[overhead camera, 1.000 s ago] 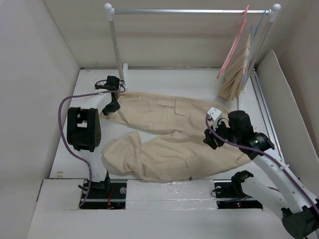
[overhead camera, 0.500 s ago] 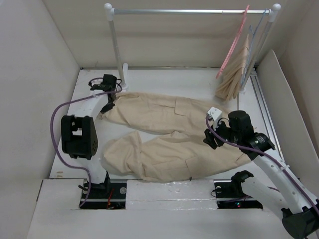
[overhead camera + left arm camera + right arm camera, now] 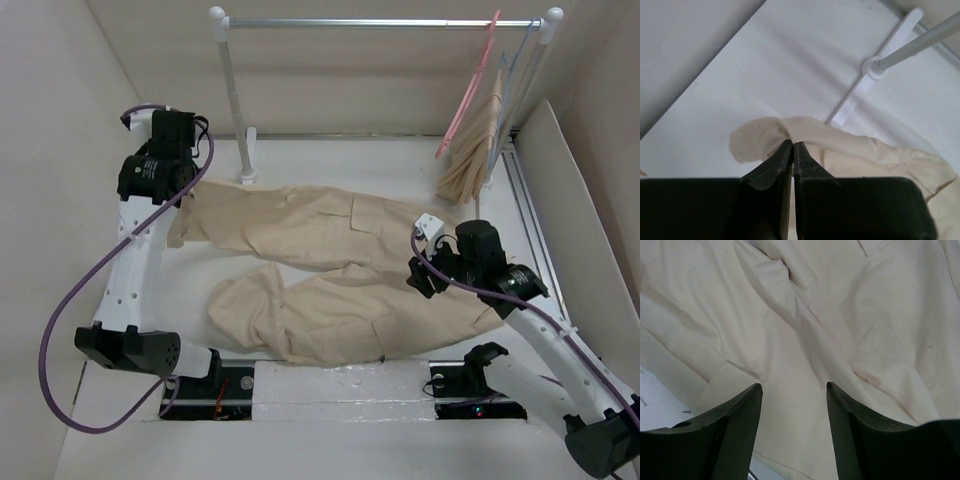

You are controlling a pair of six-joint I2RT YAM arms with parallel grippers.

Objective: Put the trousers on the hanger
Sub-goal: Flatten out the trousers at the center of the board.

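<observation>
One leg end of the trousers (image 3: 330,255) is pinched by the left gripper (image 3: 792,146); the pink hanger (image 3: 467,88) is hung on the rail (image 3: 380,22).
The trousers are spread flat on the white table (image 3: 330,165). The left gripper's fingers are closed tight on the hem near the rack's foot (image 3: 860,95). The right gripper (image 3: 794,387) is held with its jaws apart just above the fabric at the waist end, nothing between them.

Plain pale beige on the trousers (image 3: 320,225). Pink on the hanger (image 3: 466,90), white across the tabletop (image 3: 340,160), black on the left pincer (image 3: 792,145).
</observation>
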